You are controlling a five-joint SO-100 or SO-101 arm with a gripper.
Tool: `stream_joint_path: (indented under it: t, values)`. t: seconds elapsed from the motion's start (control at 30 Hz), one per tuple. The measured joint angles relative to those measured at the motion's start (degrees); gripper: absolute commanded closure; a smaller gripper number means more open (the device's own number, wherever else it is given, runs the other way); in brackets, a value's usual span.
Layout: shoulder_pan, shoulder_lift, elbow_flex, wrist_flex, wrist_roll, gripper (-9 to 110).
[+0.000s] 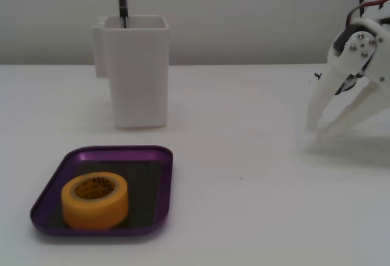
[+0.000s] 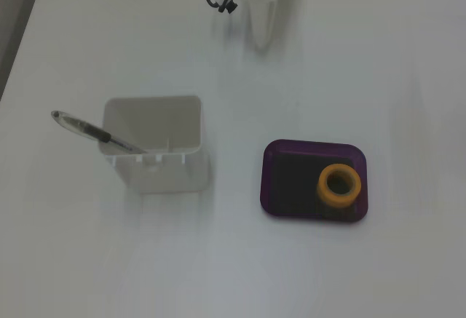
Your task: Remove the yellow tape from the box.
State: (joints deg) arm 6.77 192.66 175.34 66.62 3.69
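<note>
The yellow tape [image 1: 92, 215] lies flat in the left part of the purple tray [image 1: 148, 188], which sits near the table's front left in a fixed view. In the fixed view from above, the tape [image 2: 323, 187] sits at the tray's [image 2: 290, 180] right end. My white gripper [image 1: 315, 132] is far to the right of the tray, pointing down with its tips close to the table. Its fingertips meet and it holds nothing. From above, the gripper [image 2: 261, 40] shows at the top edge, well apart from the tray.
A tall white square container [image 1: 137, 71] stands behind the tray and holds a pen [image 1: 122, 1]. From above, the container [image 2: 166, 174] is left of the tray, with the pen [image 2: 87, 130] leaning out to the left. The table is white.
</note>
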Motion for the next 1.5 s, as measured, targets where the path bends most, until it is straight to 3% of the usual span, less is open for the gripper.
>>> stream_joint_path:
  t: [0.17,0.5,0.67,0.87,1.1,1.5]
  values:
    - [0.0,0.0,-1.5,-0.6,0.0,101]
    - [0.4,-6.3,-23.1,-8.9,-4.7,100]
    - [0.0,-27.2,-36.0,-8.5,-14.0,100]
    - [-7.4,-57.5,-56.3,1.4,-22.2,97]
    - [-15.1,-88.6,-86.6,12.9,-22.9,90]
    - [-17.1,-126.8,-125.1,15.0,-23.1,88]
